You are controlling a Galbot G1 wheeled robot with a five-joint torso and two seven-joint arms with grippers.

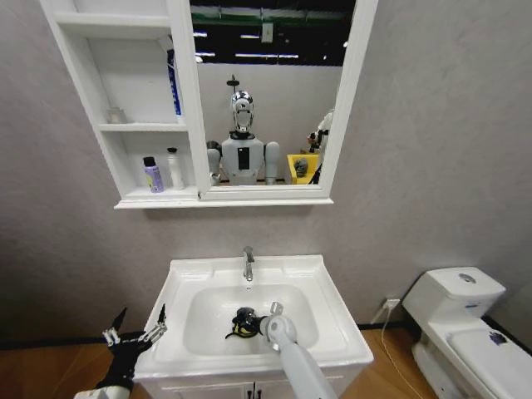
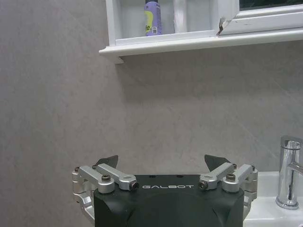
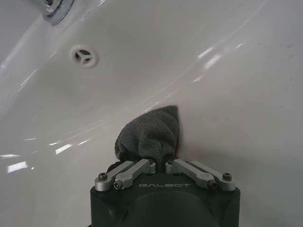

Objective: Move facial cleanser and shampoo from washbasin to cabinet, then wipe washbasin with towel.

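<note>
I have the right gripper down in the washbasin bowl, jaws pinching the towel against the white ceramic. My left gripper hangs just beside the basin's left front corner, jaws spread.

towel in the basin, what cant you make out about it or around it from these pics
- Towel: its lower part hidden by the right claw shut on it, right wrist view.
- Drain: covered by towel and arm, head view.
- Labels on the two bottles in the cabinet: too small, head view; cut off, left wrist view.
</note>
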